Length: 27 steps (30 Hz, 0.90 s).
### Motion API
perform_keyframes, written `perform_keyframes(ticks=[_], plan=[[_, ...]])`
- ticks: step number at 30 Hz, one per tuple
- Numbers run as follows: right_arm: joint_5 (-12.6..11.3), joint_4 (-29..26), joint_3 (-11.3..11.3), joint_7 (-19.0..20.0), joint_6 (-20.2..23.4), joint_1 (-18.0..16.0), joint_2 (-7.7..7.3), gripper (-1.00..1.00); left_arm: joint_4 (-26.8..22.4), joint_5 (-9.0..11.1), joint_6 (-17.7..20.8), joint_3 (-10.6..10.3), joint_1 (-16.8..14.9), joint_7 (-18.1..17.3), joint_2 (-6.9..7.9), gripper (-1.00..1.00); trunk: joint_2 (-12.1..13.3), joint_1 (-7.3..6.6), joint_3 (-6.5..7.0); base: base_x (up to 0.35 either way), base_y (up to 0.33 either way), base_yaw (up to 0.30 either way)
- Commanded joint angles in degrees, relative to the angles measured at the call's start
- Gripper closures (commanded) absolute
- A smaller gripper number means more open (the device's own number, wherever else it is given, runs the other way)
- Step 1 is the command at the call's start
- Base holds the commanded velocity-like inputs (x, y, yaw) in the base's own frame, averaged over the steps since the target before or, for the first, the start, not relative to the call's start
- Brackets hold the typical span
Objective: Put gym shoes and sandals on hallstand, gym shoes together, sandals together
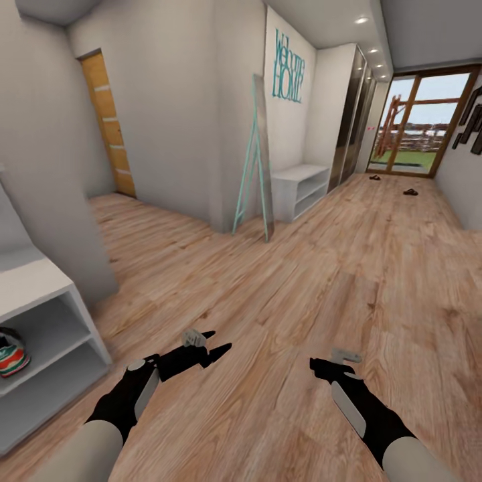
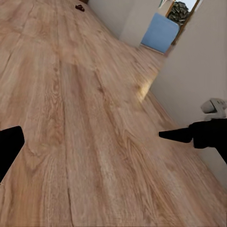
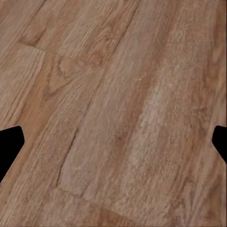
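Far down the corridor floor [image 1: 321,281], two sandals [image 1: 410,192] lay near the glass door, well beyond both empty, open-jawed grippers; the right gripper [image 1: 320,365] sat on their side, the left gripper [image 1: 217,341] nearer a shelved gym shoe [image 1: 12,353].

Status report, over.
Left gripper and right gripper open, empty. One gym shoe on near rack shelf; two sandals on far corridor floor. Path open.
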Motion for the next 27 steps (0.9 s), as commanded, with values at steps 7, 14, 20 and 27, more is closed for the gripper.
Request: perform_keyframes(ticks=[7,14,20,27], plan=[[-0.5,-0.1,0.4,-0.5,0.2,0.0,-0.09,-1.00,-0.4,-0.1,0.0,0.2,0.0,7.5,-0.39,-1.00,0.0,0.02,-0.32,0.284,-0.217,-0.281],[-0.5,0.0,0.3,-0.5,0.2,0.0,-0.14,-1.00,-3.4,-0.1,0.0,0.2,-0.2,15.4,-1.70,-1.00,0.0,0.02,-0.57,0.285,-0.211,-0.281],[-0.5,0.0,0.3,-0.5,0.2,0.0,-0.11,-1.00,-3.8,-0.1,0.0,0.3,-0.2,17.3,-1.67,-1.00,0.0,0.02,-0.73,0.291,-0.190,-0.256],[-0.4,-0.1,0.4,-0.5,0.2,0.0,-0.09,-1.00,-3.8,-0.1,0.0,0.4,-0.2,17.7,-1.39,-1.00,0.0,0.02,-0.77,0.292,-0.184,-0.069]])
